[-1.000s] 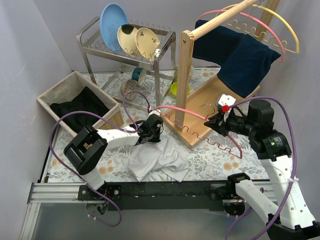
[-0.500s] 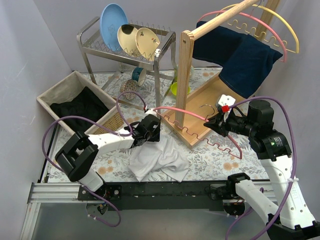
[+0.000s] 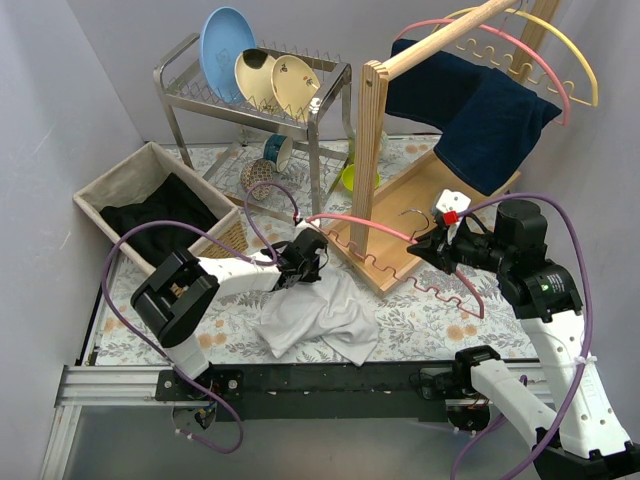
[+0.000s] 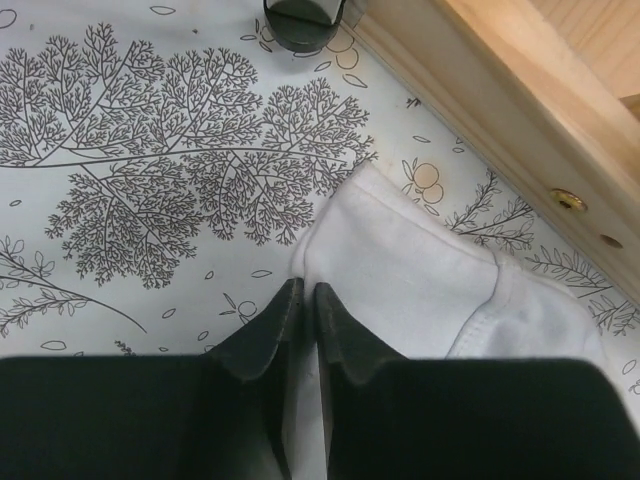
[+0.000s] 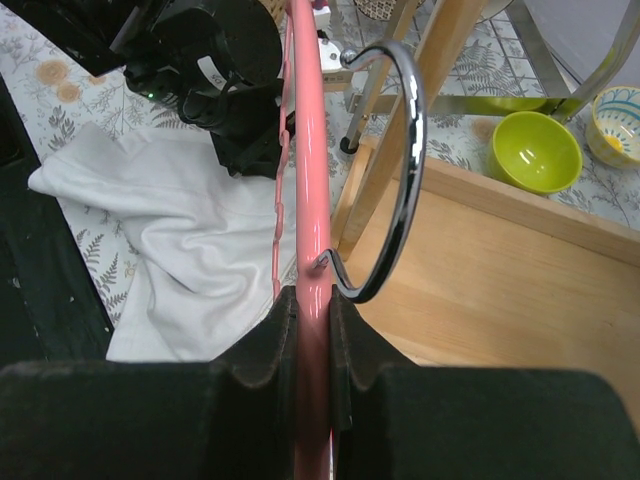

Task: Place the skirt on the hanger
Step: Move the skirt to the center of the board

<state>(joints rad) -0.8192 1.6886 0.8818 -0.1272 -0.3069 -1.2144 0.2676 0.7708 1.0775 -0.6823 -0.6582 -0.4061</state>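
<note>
Over the past second the left arm's elbow swings out toward the left edge and comes back, and the purple cable (image 3: 120, 262) above it changes its loop. The left hand (image 4: 305, 292) stays at the upper edge of the skirt (image 3: 318, 318). The skirt's outline, the right arm and the hanger (image 5: 306, 150) look unchanged.

The skirt is a soft, matte white cloth, lying crumpled in loose folds on the table (image 4: 150, 180) just in front of the wooden stand (image 3: 372, 150). One thick hemmed corner is turned toward the left hand. That hand's two black fingers are drawn nearly together, with only a thin slit between them. Their tips sit right at this rounded corner. I cannot tell whether any cloth lies between them.

The right hand (image 5: 312, 305) is clamped on the hanger's smooth pink bar, just below the spot where the shiny metal hook (image 5: 418, 120) curls out in a wide round loop. The hanger is held over the table with its far end above the skirt, near the left hand, and its lower edge is cut into small wavy notches.

The table cover is pale, printed with fine grey branching leaves and small orange fruits. The stand's base (image 4: 520, 90) is a flat board of light, grained wood with a squared edge and a brass screw head. A glossy lime-green bowl (image 5: 537, 152) sits beyond it.
</note>
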